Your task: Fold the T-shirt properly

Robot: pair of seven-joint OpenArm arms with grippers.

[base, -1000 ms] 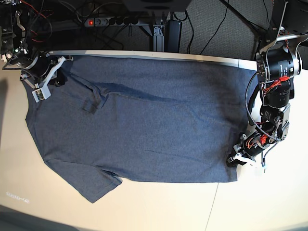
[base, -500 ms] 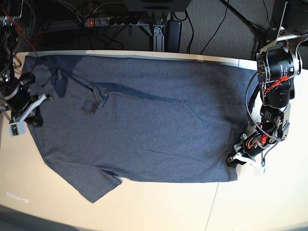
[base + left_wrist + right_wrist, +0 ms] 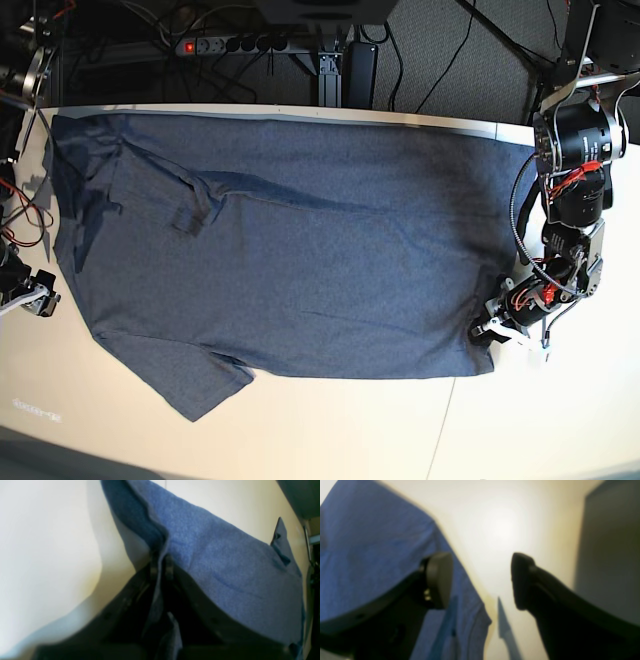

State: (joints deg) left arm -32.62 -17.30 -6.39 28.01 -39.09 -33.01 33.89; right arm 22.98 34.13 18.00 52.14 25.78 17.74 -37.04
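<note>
Base view shows the T-shirt point(image 3: 290, 250) lying spread out and nearly flat on the table point(image 3: 330, 440), with some wrinkles near the collar side and one sleeve pointing toward the camera. My judgement is that it is light, soft and limp cloth: it will sag and drape when it is lifted, it will not break, and it can slide a little on the smooth tabletop. It seems best to take it at a hem, a corner or a sleeve edge, where the doubled fabric gives the fingers something thicker to pinch.

The left gripper point(image 3: 161, 566) is closed on the T-shirt's edge. In the left wrist view the two fingertips stand almost together, and a thin fold of blue cloth runs between them and back toward the camera. The rest of the shirt spreads away in front of this gripper and to one side of it.

The right gripper point(image 3: 481, 580) is wide open and holds nothing. In the right wrist view one finger point(image 3: 438, 580) is over the shirt's edge and the other is over bare table; I cannot tell if either touches anything.
</note>
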